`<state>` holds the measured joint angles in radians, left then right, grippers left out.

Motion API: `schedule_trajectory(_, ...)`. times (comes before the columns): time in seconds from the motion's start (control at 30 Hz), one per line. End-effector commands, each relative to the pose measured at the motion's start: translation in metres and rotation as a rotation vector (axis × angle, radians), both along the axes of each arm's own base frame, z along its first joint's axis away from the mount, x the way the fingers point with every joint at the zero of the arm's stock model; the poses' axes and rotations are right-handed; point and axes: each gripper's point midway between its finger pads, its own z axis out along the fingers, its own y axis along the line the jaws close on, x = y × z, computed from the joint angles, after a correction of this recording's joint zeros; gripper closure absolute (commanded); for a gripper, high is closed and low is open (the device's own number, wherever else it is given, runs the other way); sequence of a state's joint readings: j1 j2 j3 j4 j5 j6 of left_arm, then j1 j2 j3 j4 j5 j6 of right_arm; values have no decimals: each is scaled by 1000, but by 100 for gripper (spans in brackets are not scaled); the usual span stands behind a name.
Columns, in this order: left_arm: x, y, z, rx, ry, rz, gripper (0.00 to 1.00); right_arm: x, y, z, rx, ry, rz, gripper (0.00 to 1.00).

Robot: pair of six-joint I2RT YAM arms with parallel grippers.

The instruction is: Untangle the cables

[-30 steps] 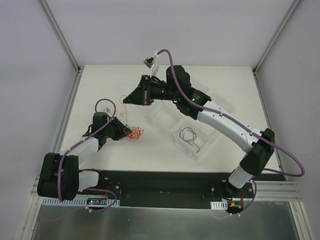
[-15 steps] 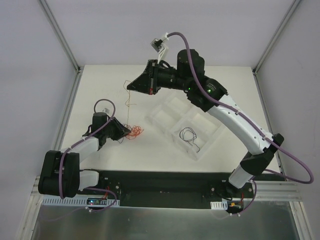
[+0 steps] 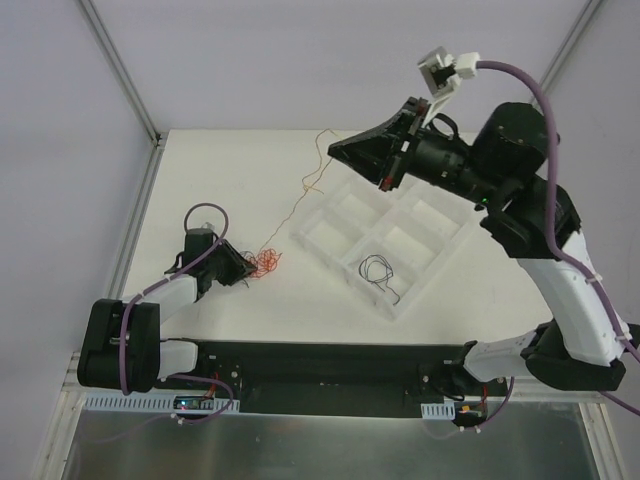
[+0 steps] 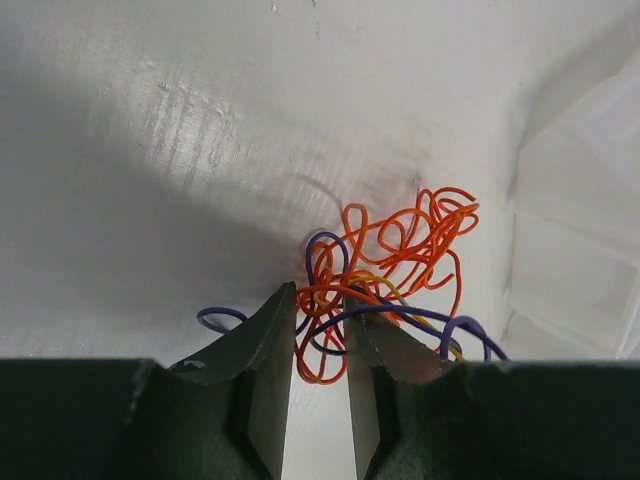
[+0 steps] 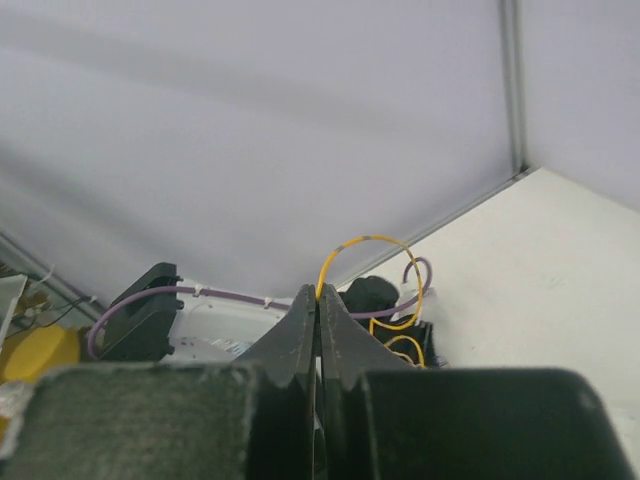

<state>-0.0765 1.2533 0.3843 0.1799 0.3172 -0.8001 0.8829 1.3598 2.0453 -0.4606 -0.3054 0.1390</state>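
Observation:
A small tangle of orange, purple and yellow cables (image 3: 266, 262) lies on the white table left of centre. My left gripper (image 3: 243, 270) is low at its left side. In the left wrist view the jaws (image 4: 318, 305) are nearly closed, with orange and purple strands of the tangle (image 4: 400, 240) pinched between them. My right gripper (image 3: 337, 151) is raised high over the table's back, shut on one thin yellow-tan cable (image 3: 305, 183) that runs loosely down to the tangle. The right wrist view shows its jaws (image 5: 319, 292) closed on that yellow cable (image 5: 372, 238), which loops above the tips.
A white tray with several compartments (image 3: 322, 238) stands at the table's middle right, below my right arm. One black cable (image 3: 380, 272) lies in its near compartment. The tray's edge shows in the left wrist view (image 4: 560, 260). The enclosure walls stand close behind and beside.
My right gripper has risen and swung to the right with the yellow-tan cable, drawing it out longer from the tangle. The left gripper has stayed at the tangle.

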Motion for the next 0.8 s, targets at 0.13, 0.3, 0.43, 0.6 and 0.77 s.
schedule_trajectory(0.13, -6, 20, -3, 83, 9, 54, 75, -8, -82, 69, 53, -265, -253, 100)
schedule_trajectory(0.3, -6, 24, -6, 99, 17, 68, 73, -10, -112, 85, 72, -319, -357, 100)
schedule_trajectory(0.43, -6, 25, -5, 100, 23, 69, 72, -3, -127, 80, 53, -325, -438, 100)
schedule_trajectory(0.6, -6, 25, 0, 96, 16, 71, 71, 8, -148, 75, 8, -348, -556, 100)
schedule_trajectory(0.77, -2, 19, 23, 67, -42, 43, 66, 30, -158, 55, -84, -345, -678, 100)
